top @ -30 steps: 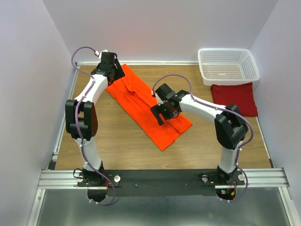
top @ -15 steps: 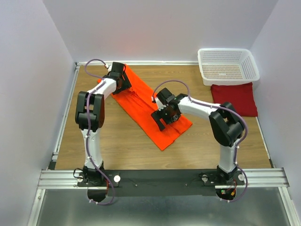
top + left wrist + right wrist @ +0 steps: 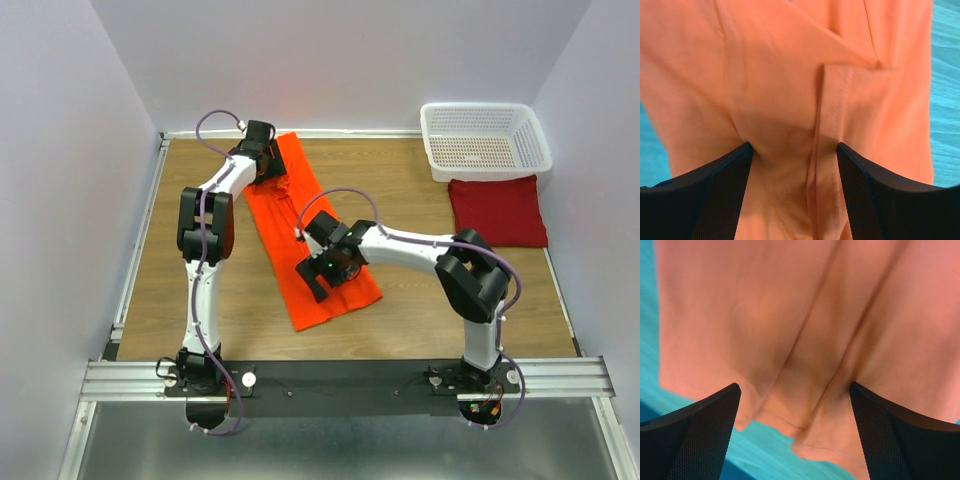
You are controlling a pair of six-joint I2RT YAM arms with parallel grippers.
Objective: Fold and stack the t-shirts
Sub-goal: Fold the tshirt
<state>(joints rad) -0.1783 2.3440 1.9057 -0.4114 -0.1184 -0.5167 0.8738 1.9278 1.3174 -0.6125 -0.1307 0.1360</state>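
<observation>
The bright orange t-shirt (image 3: 298, 215) lies as a long folded strip on the wooden table, running from the far edge down toward the near middle. My left gripper (image 3: 266, 166) presses down on its far end, jaws open, with the cloth bunched and a hem (image 3: 832, 115) between the fingertips (image 3: 794, 147). On the strip's near end my right gripper (image 3: 324, 272) stands open, fingertips (image 3: 794, 387) pushed into wrinkled cloth (image 3: 790, 315) by its edge. The maroon t-shirt (image 3: 500, 210) sits as a folded rectangle at the far right, away from both grippers.
A white mesh basket (image 3: 482, 107) stands at the far right corner, just behind the maroon shirt. Walls close in the table on the left, back and right. Bare wood (image 3: 420, 310) shows between the orange strip and the maroon shirt.
The orange strip has swung from a diagonal to nearly straight front-to-back. My left gripper slid right along the far edge; my right gripper moved left and nearer, dragging the near end.
</observation>
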